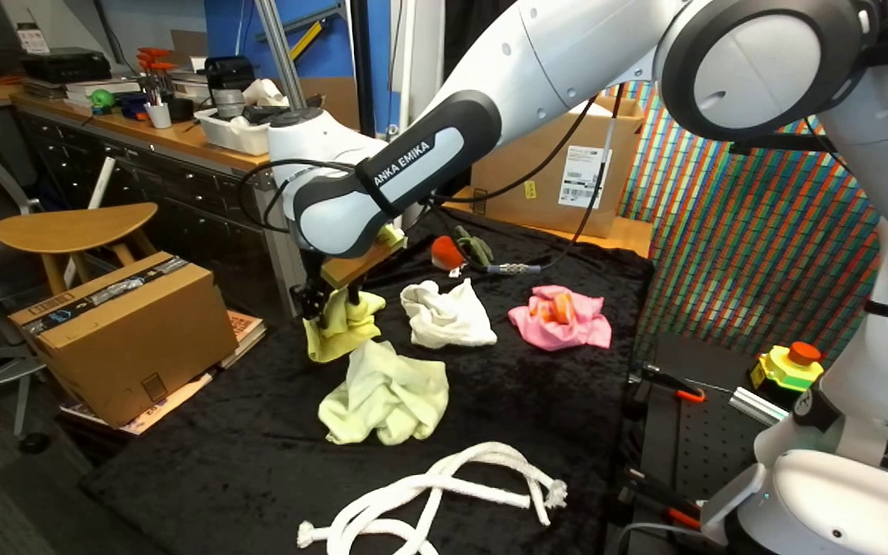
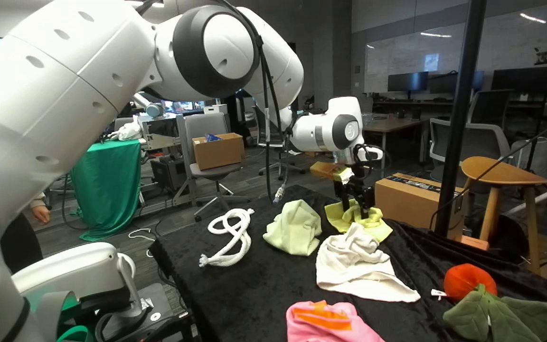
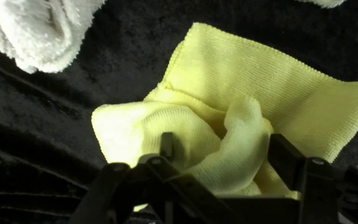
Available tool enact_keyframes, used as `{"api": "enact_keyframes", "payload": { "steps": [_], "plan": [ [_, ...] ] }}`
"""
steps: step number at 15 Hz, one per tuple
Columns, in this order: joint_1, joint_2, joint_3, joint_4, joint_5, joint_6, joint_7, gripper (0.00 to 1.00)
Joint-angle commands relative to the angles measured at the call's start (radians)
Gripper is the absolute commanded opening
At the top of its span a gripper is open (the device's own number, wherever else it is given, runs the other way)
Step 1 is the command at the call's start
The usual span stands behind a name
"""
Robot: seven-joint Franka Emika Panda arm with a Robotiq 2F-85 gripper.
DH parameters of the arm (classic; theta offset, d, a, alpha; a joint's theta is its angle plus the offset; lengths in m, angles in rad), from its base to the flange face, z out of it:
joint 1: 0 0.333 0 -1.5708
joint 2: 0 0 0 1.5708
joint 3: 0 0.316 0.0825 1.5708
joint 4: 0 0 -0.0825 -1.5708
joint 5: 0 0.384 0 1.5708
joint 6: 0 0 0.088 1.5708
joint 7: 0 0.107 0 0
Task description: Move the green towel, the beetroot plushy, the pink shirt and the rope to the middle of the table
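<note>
My gripper (image 1: 338,305) is over a yellow cloth (image 1: 350,331) at the table's far end. In the wrist view the fingers (image 3: 221,143) are wide apart, with a raised fold of the yellow cloth (image 3: 235,152) between them. The crumpled pale green towel (image 1: 386,397) lies beside the yellow cloth; it also shows in an exterior view (image 2: 295,229). The white rope (image 1: 413,489) lies looped beyond it. The pink shirt (image 1: 563,327), with an orange patch, is bunched up. The red beetroot plushy (image 2: 469,281) with green leaves lies near a table edge.
A white cloth (image 1: 448,316) lies between the yellow cloth and the pink shirt. A cable with a metal connector (image 1: 513,269) hangs from the arm. A cardboard box (image 1: 132,331) and a black post (image 2: 458,114) stand beside the table.
</note>
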Motion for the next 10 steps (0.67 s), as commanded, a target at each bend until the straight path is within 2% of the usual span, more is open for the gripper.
{"api": "enact_keyframes", "payload": {
  "steps": [1, 6, 9, 10],
  "plan": [
    [0.011, 0.025, -0.018, 0.056, -0.006, -0.015, 0.015, 0.49],
    [0.008, 0.017, -0.022, 0.057, -0.004, -0.018, 0.015, 0.11],
    [0.005, 0.003, -0.022, 0.047, -0.003, -0.021, 0.01, 0.02],
    [0.002, -0.009, -0.019, 0.039, 0.001, -0.029, 0.003, 0.03]
  ]
}}
